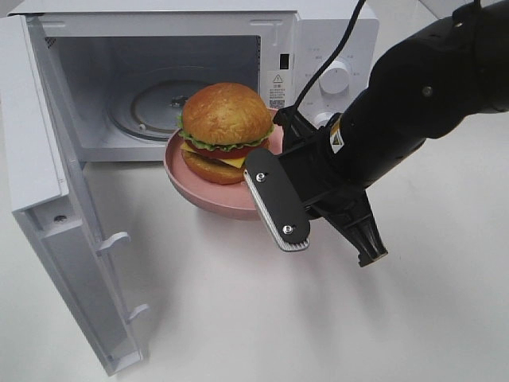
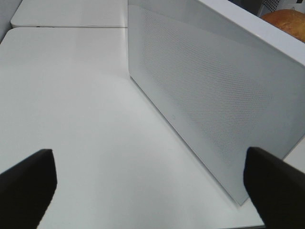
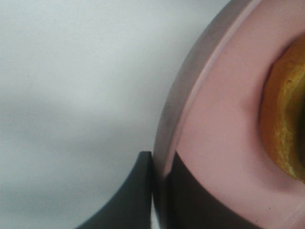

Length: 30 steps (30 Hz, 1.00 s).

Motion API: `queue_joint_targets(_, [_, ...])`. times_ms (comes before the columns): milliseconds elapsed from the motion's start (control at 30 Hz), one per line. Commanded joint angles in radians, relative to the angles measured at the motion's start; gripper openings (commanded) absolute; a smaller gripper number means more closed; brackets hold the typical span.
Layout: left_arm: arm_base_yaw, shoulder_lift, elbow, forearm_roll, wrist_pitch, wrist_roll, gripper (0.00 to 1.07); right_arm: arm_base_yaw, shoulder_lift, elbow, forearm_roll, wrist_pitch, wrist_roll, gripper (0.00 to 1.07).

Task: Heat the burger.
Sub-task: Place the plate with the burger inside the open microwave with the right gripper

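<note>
The burger (image 1: 225,127), with a glossy bun, lettuce and cheese, sits on a round pink plate (image 1: 207,195) just in front of the open microwave cavity (image 1: 159,87). My right gripper (image 1: 272,159) is shut on the plate's right rim. In the right wrist view its dark fingers (image 3: 138,200) pinch the pink rim (image 3: 190,95), and the bun's edge (image 3: 286,119) shows beside it. My left gripper (image 2: 150,191) is out of the high view. It stands open over the white table with nothing between its fingertips (image 2: 28,186), next to the microwave door (image 2: 205,95).
The white microwave (image 1: 334,48) stands at the back, its glass turntable (image 1: 155,103) bare. Its door (image 1: 71,239) swings out wide to the front left. The control knob (image 1: 336,78) is to the right of the cavity, behind my right arm.
</note>
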Motion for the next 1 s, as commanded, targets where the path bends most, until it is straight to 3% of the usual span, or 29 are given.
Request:
queue_joint_targets(33, [0.0, -0.016, 0.003, -0.005, -0.009, -0.002, 1.0, -0.004, 0.004, -0.039, -0.007, -0.037, 0.01, 0.0])
queue_joint_targets(1000, [0.0, -0.016, 0.003, -0.005, -0.009, -0.002, 1.0, 0.008, 0.142, -0.227, -0.007, -0.02, 0.067, 0.0])
